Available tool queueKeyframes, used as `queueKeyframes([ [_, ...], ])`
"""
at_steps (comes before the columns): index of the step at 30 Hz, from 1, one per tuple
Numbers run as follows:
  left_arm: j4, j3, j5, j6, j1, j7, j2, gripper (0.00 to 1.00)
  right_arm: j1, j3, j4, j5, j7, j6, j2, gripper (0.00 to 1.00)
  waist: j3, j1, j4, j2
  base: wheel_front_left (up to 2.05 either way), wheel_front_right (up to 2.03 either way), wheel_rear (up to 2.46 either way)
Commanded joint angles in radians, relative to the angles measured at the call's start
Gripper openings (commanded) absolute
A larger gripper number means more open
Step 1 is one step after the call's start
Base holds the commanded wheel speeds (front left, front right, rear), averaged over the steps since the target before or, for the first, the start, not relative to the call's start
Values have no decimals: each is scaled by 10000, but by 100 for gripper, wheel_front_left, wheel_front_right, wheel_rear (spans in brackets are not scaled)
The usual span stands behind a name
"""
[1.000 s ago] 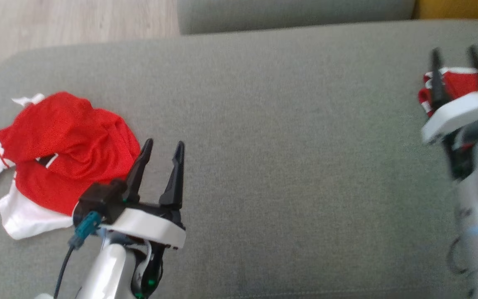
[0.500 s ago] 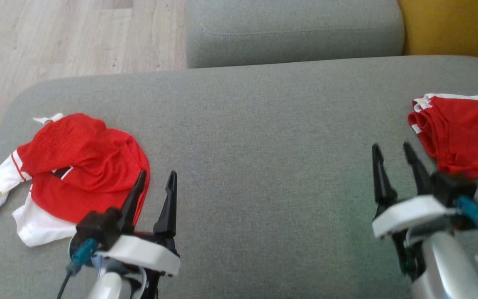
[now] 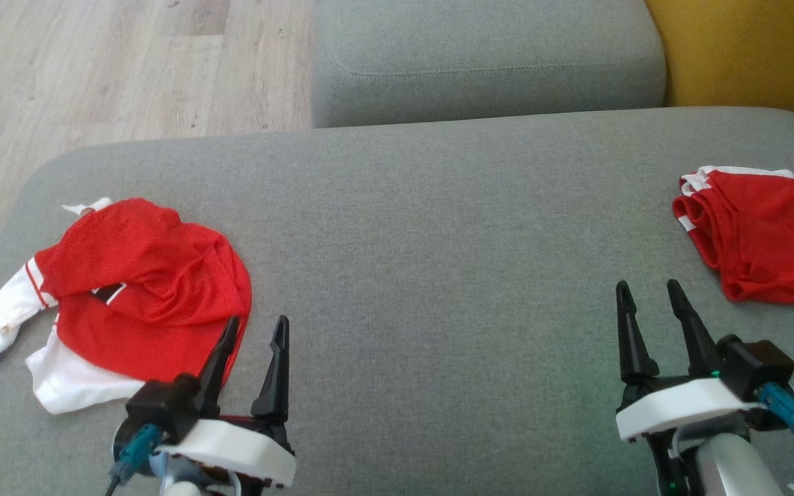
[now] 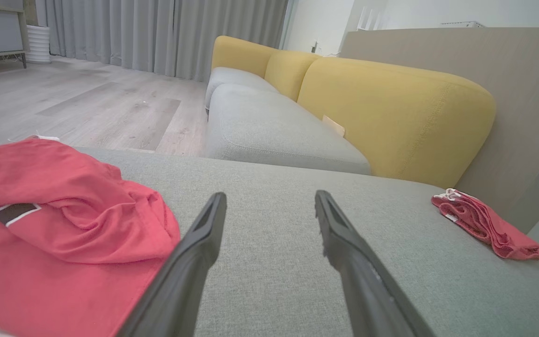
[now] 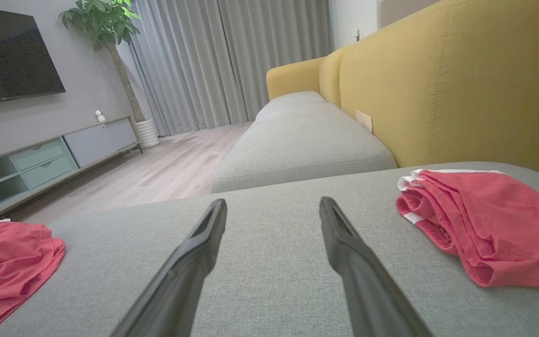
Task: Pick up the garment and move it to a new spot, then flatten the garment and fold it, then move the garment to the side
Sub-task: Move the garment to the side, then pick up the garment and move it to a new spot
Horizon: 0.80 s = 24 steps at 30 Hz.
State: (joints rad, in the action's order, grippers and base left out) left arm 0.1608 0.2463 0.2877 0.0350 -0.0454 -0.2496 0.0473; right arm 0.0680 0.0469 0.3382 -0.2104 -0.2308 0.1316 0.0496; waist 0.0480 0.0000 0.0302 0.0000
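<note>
A crumpled red and white garment (image 3: 138, 289) (image 4: 63, 220) (image 5: 3, 252) lies at the left of the grey cushion (image 3: 438, 262). My left gripper (image 3: 258, 324) (image 4: 270, 196) stands open just right of its near edge, with nothing between the fingers. A folded red garment with white trim (image 3: 759, 234) (image 5: 484, 220) (image 4: 484, 224) lies flat at the cushion's right edge. My right gripper (image 3: 646, 286) (image 5: 273, 203) is open and empty, a short way nearer than that folded garment and to its left, clear of it.
A second grey seat cushion (image 3: 486, 62) adjoins the far side, with the yellow sofa back (image 3: 748, 55) to the right. Wooden floor (image 3: 94, 69) lies beyond the cushion's left and far-left edges. In the right wrist view a TV cabinet (image 5: 49, 159) stands across the room.
My right gripper has drawn back from the folded red garment toward the near edge, staying open. The head camera shifted, so the whole picture moved. The left gripper kept its place by the crumpled garment.
</note>
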Motion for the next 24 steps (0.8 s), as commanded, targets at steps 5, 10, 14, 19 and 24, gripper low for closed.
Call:
queueKeyframes([
  [5, -484, -322, 76, -106, 315, -122, 29, 100, 161, 223, -363, -55, -223, -9, 8, 100, 17, 0, -8, 0, 0, 0, 0],
  [10, -559, -347, 54, -171, 352, -122, 29, 100, 162, 266, -357, -82, -254, -9, 7, 100, 2, 0, -19, 0, 0, 0, 0],
  [14, -582, -353, 60, -221, 377, -122, 29, 100, 147, 289, -303, -72, -269, -9, 7, 100, 10, 0, -26, 0, 0, 0, 0],
  [19, -553, -374, 26, -255, 357, -122, 29, 100, 163, 303, -265, -111, -280, -9, 7, 100, 30, 0, -47, 0, 0, 0, 0],
  [24, -514, -379, 8, -267, 356, -122, 29, 100, 153, 308, -228, -138, -286, -9, 7, 100, 46, 0, -38, 0, 0, 0, 0],
])
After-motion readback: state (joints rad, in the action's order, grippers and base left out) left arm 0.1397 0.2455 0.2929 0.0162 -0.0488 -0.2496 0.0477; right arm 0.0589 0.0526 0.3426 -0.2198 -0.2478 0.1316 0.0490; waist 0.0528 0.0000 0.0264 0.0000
